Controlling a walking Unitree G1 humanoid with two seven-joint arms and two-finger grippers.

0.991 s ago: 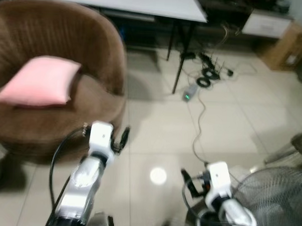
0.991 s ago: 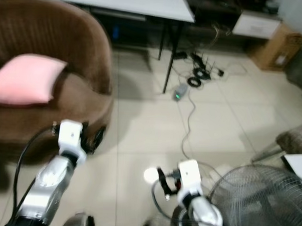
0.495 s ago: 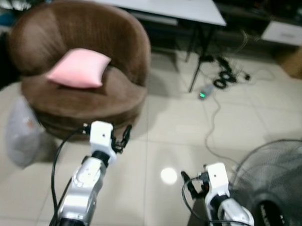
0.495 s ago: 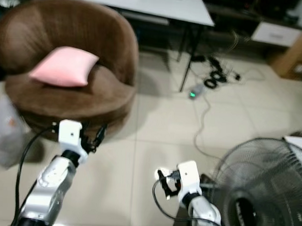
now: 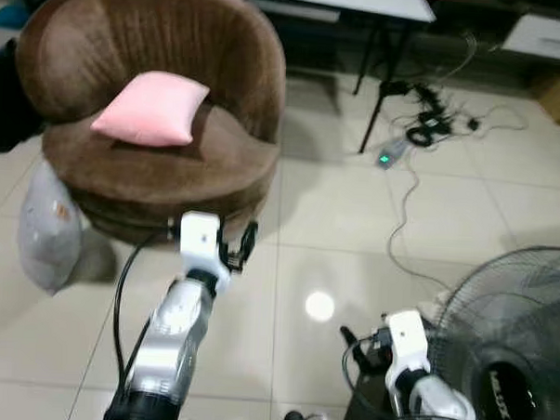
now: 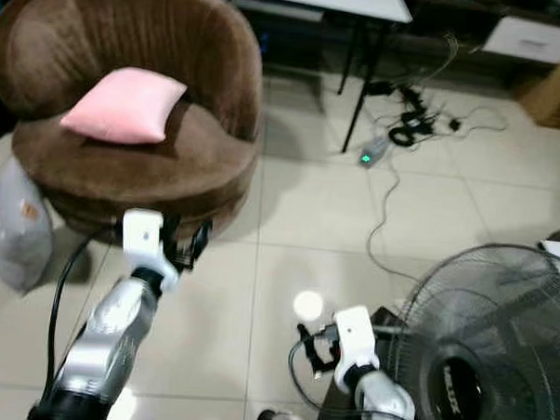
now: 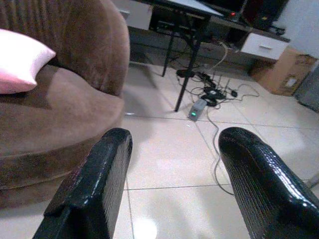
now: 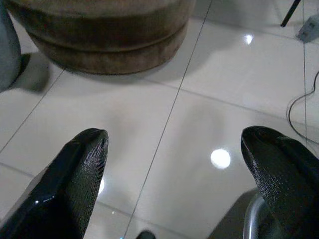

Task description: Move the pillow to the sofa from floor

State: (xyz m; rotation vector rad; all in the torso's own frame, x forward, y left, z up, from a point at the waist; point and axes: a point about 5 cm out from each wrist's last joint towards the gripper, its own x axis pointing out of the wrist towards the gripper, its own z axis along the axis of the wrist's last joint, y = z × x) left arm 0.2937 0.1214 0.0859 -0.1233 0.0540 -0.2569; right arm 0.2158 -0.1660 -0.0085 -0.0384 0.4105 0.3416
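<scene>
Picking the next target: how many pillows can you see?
2. A pink pillow lies on the brown sofa; a grey pillow stands on the floor against the sofa's left side. Others may be hidden behind it.

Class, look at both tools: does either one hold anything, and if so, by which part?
Nothing is held. The left tool and the right tool are both open, with bare floor tiles between their fingers.

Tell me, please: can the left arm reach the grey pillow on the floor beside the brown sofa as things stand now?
Probably no. The grey pillow leans on the floor against the sofa, off to the left of the left pincer. Its fingers are open and hold nothing, and bare tiles lie between them. The robot would have to drive closer first.
</scene>
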